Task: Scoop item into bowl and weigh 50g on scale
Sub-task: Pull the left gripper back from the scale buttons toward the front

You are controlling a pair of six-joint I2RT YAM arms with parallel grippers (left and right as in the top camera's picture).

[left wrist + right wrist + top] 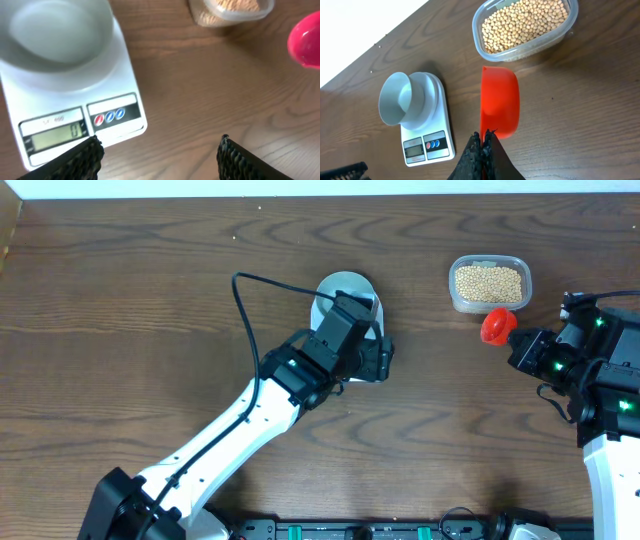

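Many small tan beans [525,22] fill the clear plastic tub [488,308]. The tub lies on the right part of the bench [120,300], and in the overhead view its long axis runs from left to right.

The scale [122,75] stands near the middle of the bench, well apart from the tub. Its long axis goes from the bowl end to the display end. The display end, with the round buttons, is turned toward the left fingers [80,160], and the display shows a zero. The bowl [55,30] sits upright on the far part of the scale, mouth up, and it looks empty.

The left fingers stand wide apart with nothing between them, well above bare wood just in front of the display end.

The right fingers [477,155] are closed on the rear end of the red scoop [500,100]. The long axis of the scoop points from these fingers toward the tub. Its front end is in the air, well above the height of the tub, and its straight rim is on the scale side.

One strip of bare wood stays free between the scale and the scoop. More free bench lies left of the scale, up to the far edge. The left arm [230,430] crosses the near-left part slantwise and hides most of the scale from above.
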